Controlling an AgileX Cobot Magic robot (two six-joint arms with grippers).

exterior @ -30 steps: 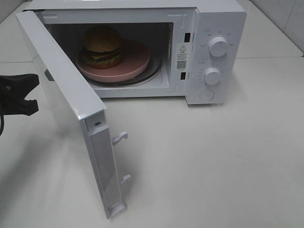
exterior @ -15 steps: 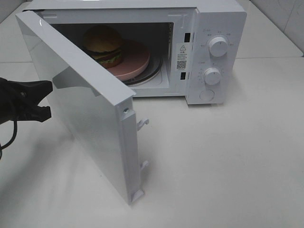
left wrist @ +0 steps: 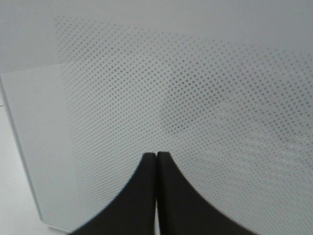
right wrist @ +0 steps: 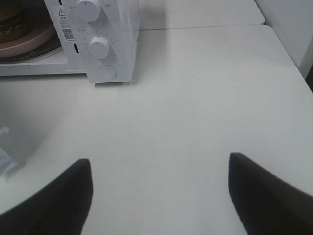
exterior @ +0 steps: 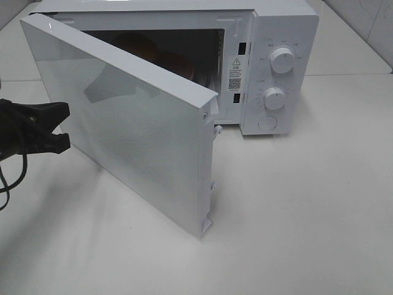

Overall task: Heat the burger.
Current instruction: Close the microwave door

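While the door of the microwave stands partly open, angled across most of the cavity, the burger sits inside on a pink plate. The plate rests on a round tray on the oven floor. From the high camera the door hides nearly all of this. Only the brown top of the bun and a sliver of plate show over the door's upper edge, deep in the dark cavity. The right wrist camera catches the burger's lower layers at the very edge of its picture.

The left gripper is clenched, its two black fingers pressed flat together with nothing between them. It points at the dotted outer face of the door, low and toward the hinge side. It is very close to the panel, but whether the tips touch it cannot be told.

The right gripper is spread wide and holds nothing. It hovers over the bare white table, well apart from the microwave and in front of its control panel.

On that panel, an upper knob and a lower knob sit above a round button. A sticker with a warning triangle and a square code is fixed to the frame just left of the panel.
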